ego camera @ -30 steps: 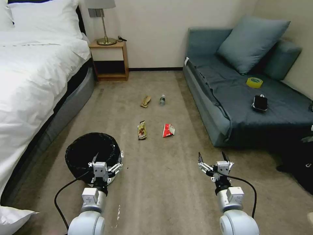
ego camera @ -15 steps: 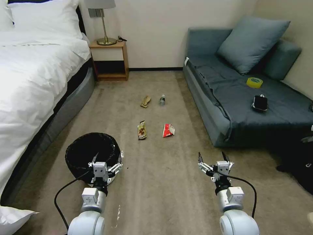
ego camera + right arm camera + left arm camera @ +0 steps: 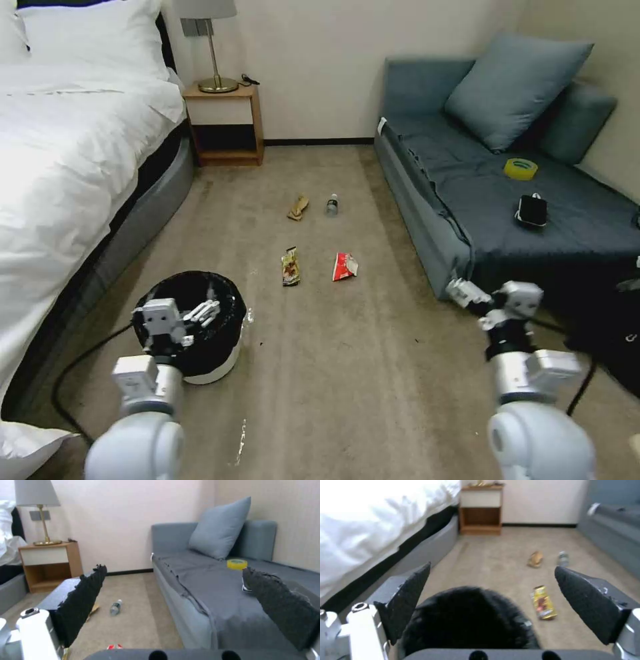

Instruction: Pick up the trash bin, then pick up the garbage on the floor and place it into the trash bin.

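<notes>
Hovering at lower left over the trash bin (image 3: 190, 320), the left gripper (image 3: 200, 310) is spread open; the right gripper (image 3: 470, 300), also open, hangs lower right. Garbage (image 3: 291, 265) lies mid-frame.

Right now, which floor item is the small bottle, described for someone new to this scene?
Start at the blue sofa and look to the carpet strip between it and the bed. Four litter items lie there; the small clear bottle is in the far pair, on the sofa side of the tan paper scrap. It alone is rounded and see-through, not a flat wrapper.
</notes>
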